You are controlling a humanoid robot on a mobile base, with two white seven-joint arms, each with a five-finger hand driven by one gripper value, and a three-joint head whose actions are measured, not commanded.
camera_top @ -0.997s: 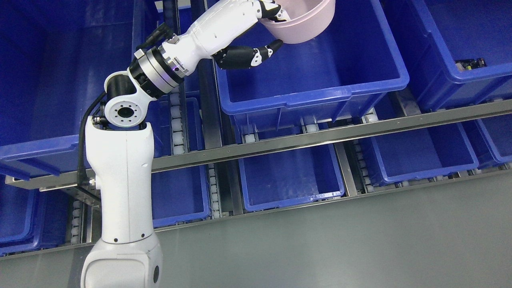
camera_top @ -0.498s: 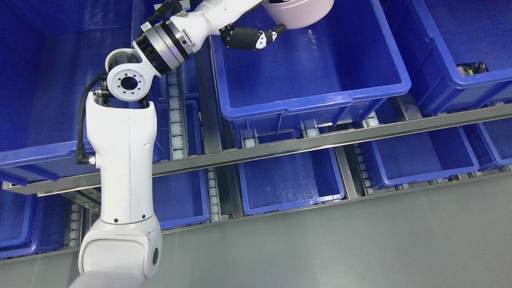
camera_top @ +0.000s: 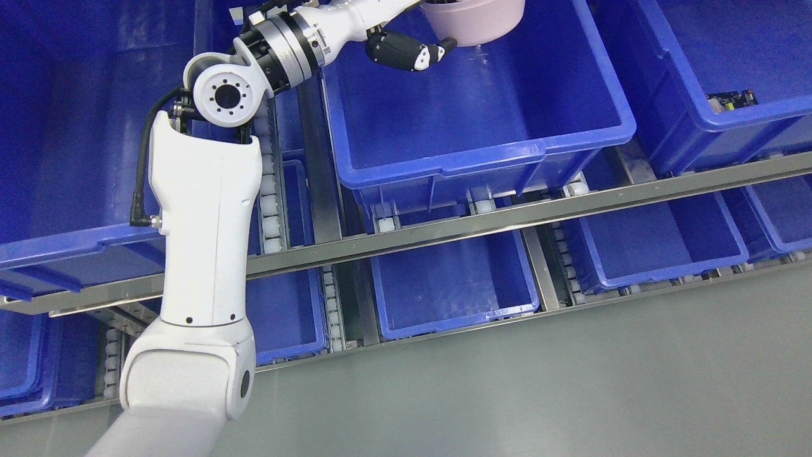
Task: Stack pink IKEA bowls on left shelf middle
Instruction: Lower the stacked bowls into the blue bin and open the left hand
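A pink bowl (camera_top: 474, 21) shows at the top edge of the head view, cut off by the frame, over the far part of a large blue bin (camera_top: 482, 136) on the upper shelf level. My left hand (camera_top: 426, 39) is shut on the pink bowl: a black thumb (camera_top: 412, 53) presses under its side while the other fingers are out of frame above. The white left arm (camera_top: 203, 222) rises from the lower left and reaches up and right to the bin.
Blue bins fill the rack: a big one at the left (camera_top: 70, 146), one at the upper right (camera_top: 729, 63) holding a small dark item (camera_top: 729, 99), and smaller ones (camera_top: 453, 285) below a steel rail (camera_top: 507, 219). Grey floor (camera_top: 571, 381) lies in front.
The left arm has extended farther up and into the bin, carrying the pink bowl toward the top edge. The whole picture has also shifted, so the camera moved.
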